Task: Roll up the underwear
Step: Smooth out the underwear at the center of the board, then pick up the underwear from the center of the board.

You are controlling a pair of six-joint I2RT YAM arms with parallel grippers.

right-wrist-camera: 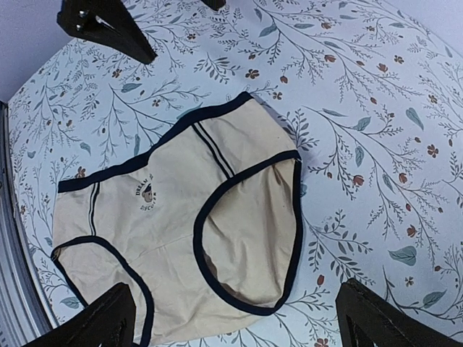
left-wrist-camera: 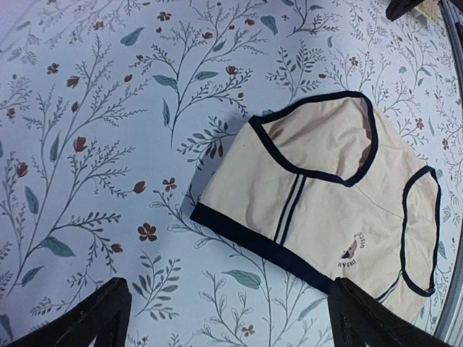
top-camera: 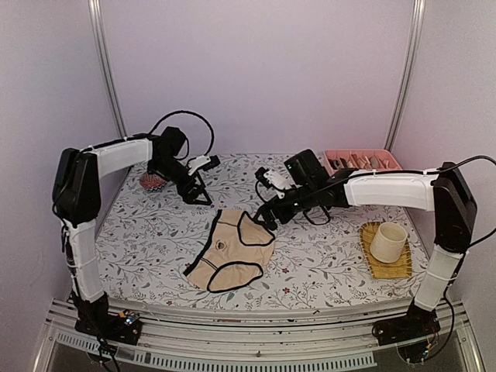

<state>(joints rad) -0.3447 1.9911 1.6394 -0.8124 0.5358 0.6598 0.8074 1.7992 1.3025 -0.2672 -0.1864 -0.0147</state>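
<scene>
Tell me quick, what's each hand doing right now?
Left hand: open, holding nothing.
Right hand: open, empty, over the beige underwear.

The beige underwear point(top-camera: 231, 252) lies flat on the flowery table point(top-camera: 147, 240). The left gripper point(top-camera: 199, 197) hangs behind it. The right gripper point(top-camera: 266, 218) is by its far right corner. A white cup point(top-camera: 387, 242) stands on a yellow plate point(top-camera: 386, 270).
</scene>
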